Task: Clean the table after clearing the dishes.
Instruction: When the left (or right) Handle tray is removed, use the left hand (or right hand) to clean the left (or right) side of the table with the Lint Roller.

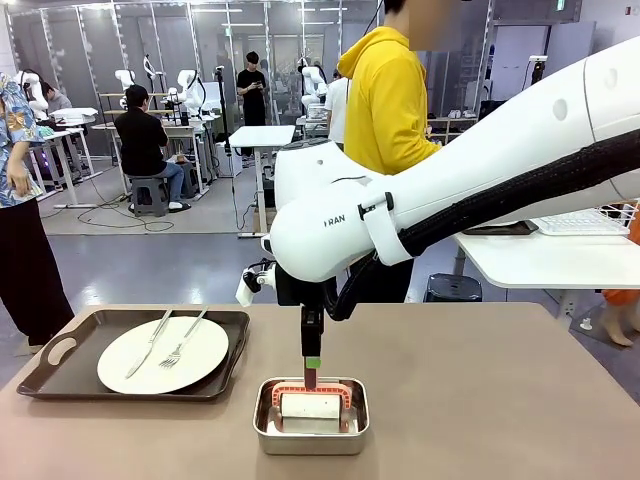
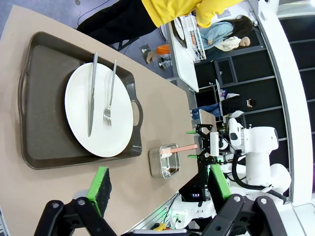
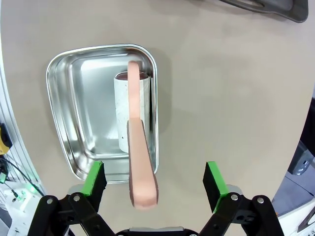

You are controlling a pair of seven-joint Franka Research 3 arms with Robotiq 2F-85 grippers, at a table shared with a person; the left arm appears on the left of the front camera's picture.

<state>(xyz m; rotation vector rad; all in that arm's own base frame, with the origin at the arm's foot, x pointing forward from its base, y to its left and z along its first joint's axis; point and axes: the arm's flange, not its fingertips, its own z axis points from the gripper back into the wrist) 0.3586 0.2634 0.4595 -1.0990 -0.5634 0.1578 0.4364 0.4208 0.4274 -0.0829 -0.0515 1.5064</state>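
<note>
On the taupe table (image 1: 500, 400), a dark brown tray (image 1: 60, 380) at the left holds a white plate (image 1: 190, 360) with a knife (image 1: 148, 343) and fork (image 1: 182, 347). From high up, the left wrist view looks down on the tray (image 2: 44, 98), the plate (image 2: 123, 113) and the table (image 2: 49, 196) past my open left gripper (image 2: 157, 184). My right gripper (image 1: 312, 362) points straight down over a steel pan (image 1: 311, 430) that holds a white roller (image 1: 311, 405) with a pink handle. It stands open (image 3: 155, 179), its pads well apart on either side of the handle (image 3: 140, 172).
A person in a yellow hoodie (image 1: 385, 90) stands at the far side of the table. A white-topped table (image 1: 550, 260) is behind to the right. My right arm (image 1: 480, 180) crosses above the table's right half.
</note>
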